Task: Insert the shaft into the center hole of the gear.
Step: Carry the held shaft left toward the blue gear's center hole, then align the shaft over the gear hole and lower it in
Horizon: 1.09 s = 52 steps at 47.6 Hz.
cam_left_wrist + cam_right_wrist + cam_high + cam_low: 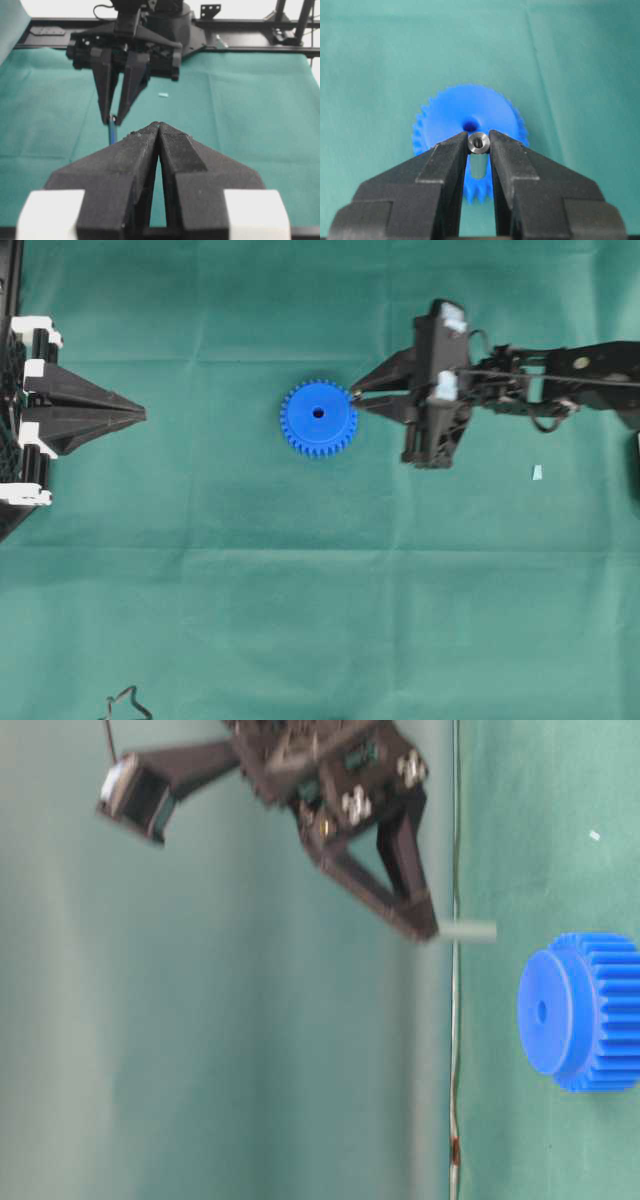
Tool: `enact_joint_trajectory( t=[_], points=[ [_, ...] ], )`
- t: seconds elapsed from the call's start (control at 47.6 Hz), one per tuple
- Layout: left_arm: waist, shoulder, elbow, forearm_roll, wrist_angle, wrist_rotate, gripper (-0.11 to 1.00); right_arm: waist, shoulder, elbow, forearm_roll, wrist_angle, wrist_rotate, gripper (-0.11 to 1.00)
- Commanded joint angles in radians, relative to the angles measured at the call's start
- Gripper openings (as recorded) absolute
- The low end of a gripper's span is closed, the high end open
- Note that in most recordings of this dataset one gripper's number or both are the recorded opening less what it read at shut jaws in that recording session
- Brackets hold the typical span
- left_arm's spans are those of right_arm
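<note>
Blue gear [318, 419] lies flat mid-cloth, hole [318, 413] up and unobstructed for entry. Right gripper [479, 142] clamps shaft [479, 142] upright between fingertips, hanging above gear's 3 o'clock rim, short of hole; vertical hold suits straight drop once centred. Left gripper [143, 413], fingers together and empty, parked far at 9 o'clock, clear of work.
</note>
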Motion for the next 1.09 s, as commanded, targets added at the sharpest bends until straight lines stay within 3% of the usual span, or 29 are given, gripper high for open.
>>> enact_joint_trajectory(
  t=[0.0,0.252,0.735,1.071],
  points=[
    [0.0,0.009,-0.023,0.002,-0.005,-0.002,0.0,0.012,0.023,-0.081,-0.005,0.021,-0.002,0.16],
    [0.0,0.009,-0.025,0.002,-0.005,-0.002,0.0,0.015,0.072,-0.153,-0.02,0.049,-0.002,0.16],
    [0.0,0.009,-0.023,0.003,-0.003,-0.003,0.0,0.015,0.147,-0.147,-0.018,-0.011,0.002,0.16],
    [0.0,0.009,-0.023,0.002,-0.003,-0.005,0.0,0.006,0.129,-0.147,-0.02,-0.031,0.0,0.16]
  ],
)
